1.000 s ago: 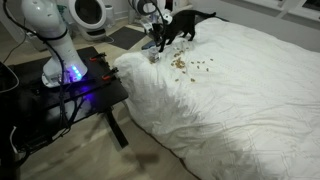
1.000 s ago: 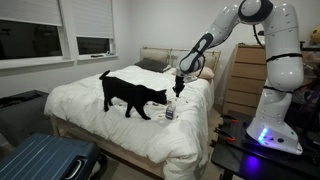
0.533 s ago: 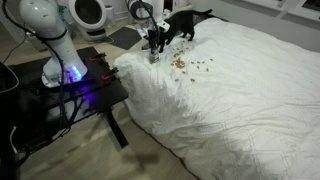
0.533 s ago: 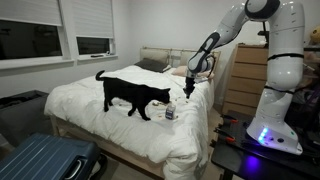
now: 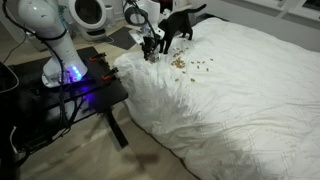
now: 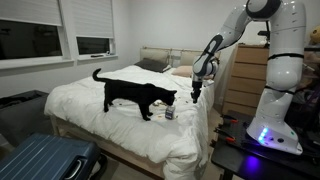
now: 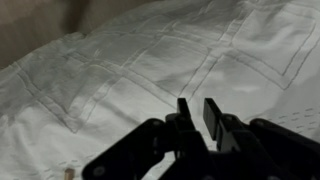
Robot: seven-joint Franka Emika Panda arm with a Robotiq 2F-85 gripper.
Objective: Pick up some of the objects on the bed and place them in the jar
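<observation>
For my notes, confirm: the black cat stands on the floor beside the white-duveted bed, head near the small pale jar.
Wrong: the black cat stands on the large bed with the rumpled white duvet, not the floor, as an exterior view shows. Its head is near the small squat pale jar.

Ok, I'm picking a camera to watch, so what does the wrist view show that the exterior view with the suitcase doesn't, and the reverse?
Only the wrist view: the pincer close up, fingers slightly apart with nothing seen between them, and the stitched seams of the duvet. Only an exterior view: the black cat standing on the bed, the jar by its head, the blue suitcase, the windows, the robot's arm. Both: the pincer above the white duvet.
</observation>
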